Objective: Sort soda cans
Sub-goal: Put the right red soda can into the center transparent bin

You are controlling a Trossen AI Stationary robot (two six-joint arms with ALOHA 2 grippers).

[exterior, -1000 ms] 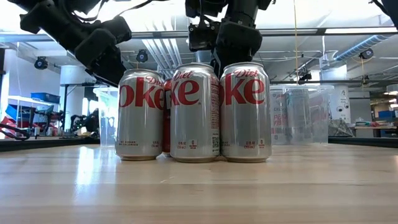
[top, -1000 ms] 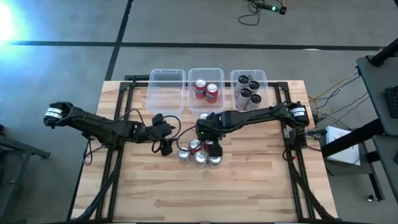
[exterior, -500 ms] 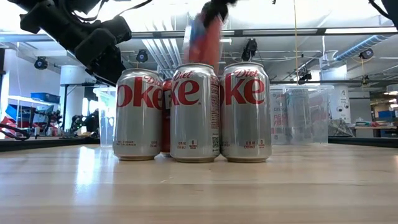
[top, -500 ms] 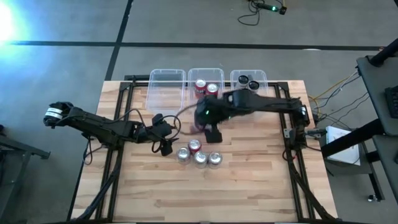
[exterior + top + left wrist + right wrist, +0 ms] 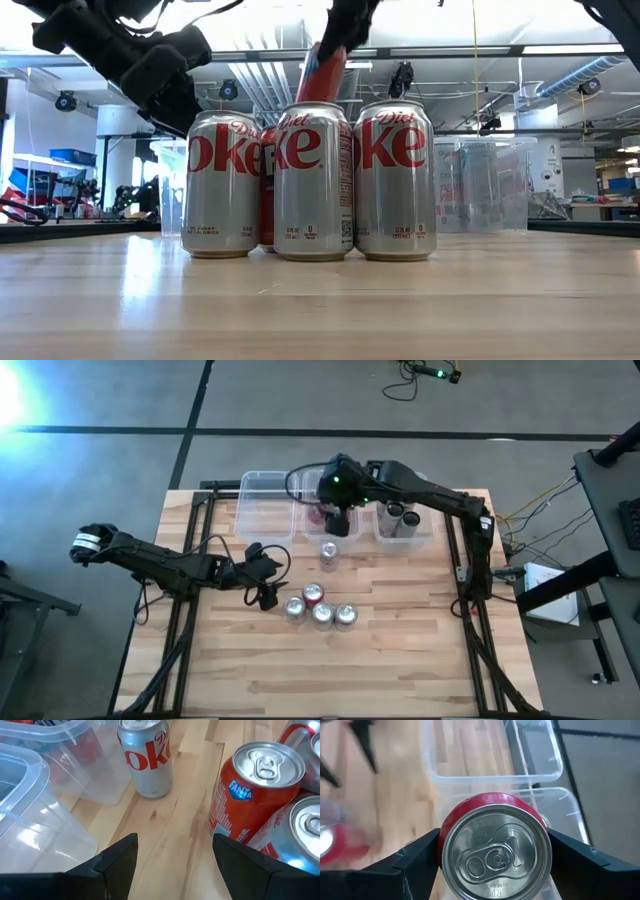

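One red can [image 5: 495, 849] sits clamped btwn the right gripper [image 5: 338, 520] fingers [image 5: 415, 865], silver top w/ pull tab facing the wrist cam, held above the middle bin [image 5: 312, 482]. That bin is clear thin plastic, rectangular w/ rounded corners; same for the left bin [image 5: 266, 503] and right bin [image 5: 420, 530], which holds black cans [image 5: 400, 512]. Right arm stretches long from its base across to the middle bin. Nearer than the bins, a lone silver can [image 5: 329, 552] stands upright on the wood-plank table [image 5: 400, 650]. Further toward the front: cluster of three silver cans [image 5: 312, 180] plus an orange-red Fanta can [image 5: 250, 795]. Left gripper [image 5: 264, 592] sits just beside that cluster, fingers [image 5: 117, 862] spread wide, empty; arm low and outstretched.
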